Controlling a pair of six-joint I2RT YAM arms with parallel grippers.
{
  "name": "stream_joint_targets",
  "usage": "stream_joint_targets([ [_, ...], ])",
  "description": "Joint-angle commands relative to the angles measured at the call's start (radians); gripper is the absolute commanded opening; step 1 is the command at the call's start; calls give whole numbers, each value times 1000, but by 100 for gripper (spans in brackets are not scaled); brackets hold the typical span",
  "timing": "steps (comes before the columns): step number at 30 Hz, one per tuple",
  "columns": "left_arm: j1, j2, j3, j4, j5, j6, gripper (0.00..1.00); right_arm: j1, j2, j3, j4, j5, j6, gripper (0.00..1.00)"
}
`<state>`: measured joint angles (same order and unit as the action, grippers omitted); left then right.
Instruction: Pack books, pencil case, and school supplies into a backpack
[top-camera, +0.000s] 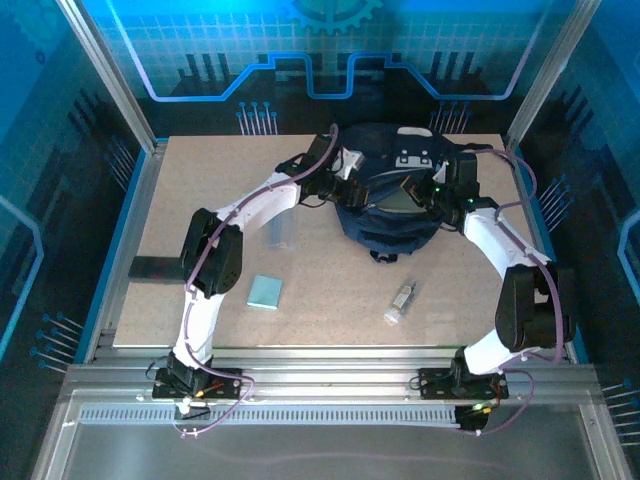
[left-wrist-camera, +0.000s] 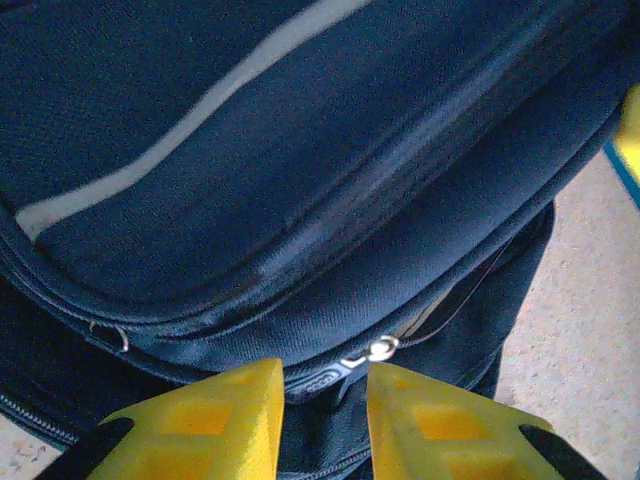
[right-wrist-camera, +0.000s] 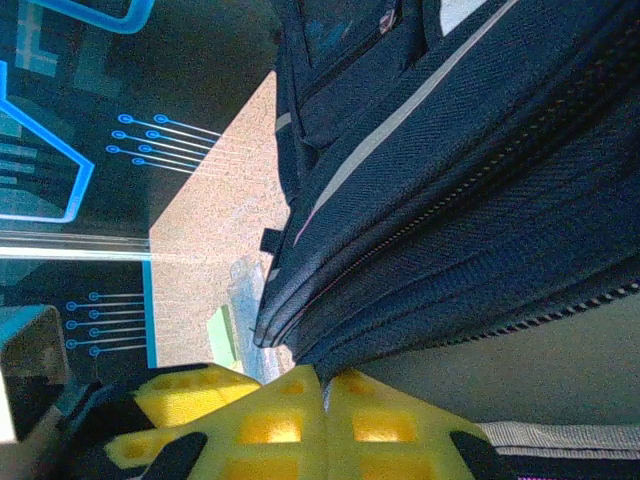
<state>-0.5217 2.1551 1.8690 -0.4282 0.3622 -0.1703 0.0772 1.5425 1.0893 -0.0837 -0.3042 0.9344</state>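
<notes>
Two yellow fingers (left-wrist-camera: 210, 415) of the left gripper (left-wrist-camera: 324, 395) sit a small gap apart, with a little dark zip tab (left-wrist-camera: 318, 383) between their tips. I cannot tell if they squeeze the tab or just sit beside it. A shiny zip ring (left-wrist-camera: 380, 349) is just above them. The right gripper (right-wrist-camera: 322, 392) has its fingers pressed tight together with no gap. Its tips touch the dark edge of the backpack (right-wrist-camera: 450, 180).

From above, the backpack lies at the far side of the table (top-camera: 200, 180), a bit right of the middle. One gripper is at each side of it. It is navy with grey stripes and a white patch (top-camera: 412, 158).

The table is a tan speckled board inside a silver metal frame (top-camera: 300, 365). The see-through pencil case (top-camera: 278, 232) lies just left of the backpack. The teal pad (top-camera: 265, 292) lies closer to the arms, near the left one. The clear-white tube (top-camera: 400, 302) lies in front of the backpack. A dark flat piece (top-camera: 155, 268) sits at the left edge.

The walls (top-camera: 60, 120) are dark blue with bright blue lines, and a gear shape (top-camera: 335, 12) shows at the back.
</notes>
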Motion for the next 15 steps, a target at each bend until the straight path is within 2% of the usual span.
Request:
stream_joint_targets([
  [1,1,22,55,8,52,-11,31,-14,-19,15,10,0,-29,0],
  [4,0,25,48,-13,39,6,41,-13,-19,17,9,-1,-29,0],
  [9,-2,1,-45,-24,18,11,48,-16,-16,18,15,-9,-22,0],
  [15,2,13,-140,91,33,-97,68,-15,-9,30,18,-25,-14,0],
])
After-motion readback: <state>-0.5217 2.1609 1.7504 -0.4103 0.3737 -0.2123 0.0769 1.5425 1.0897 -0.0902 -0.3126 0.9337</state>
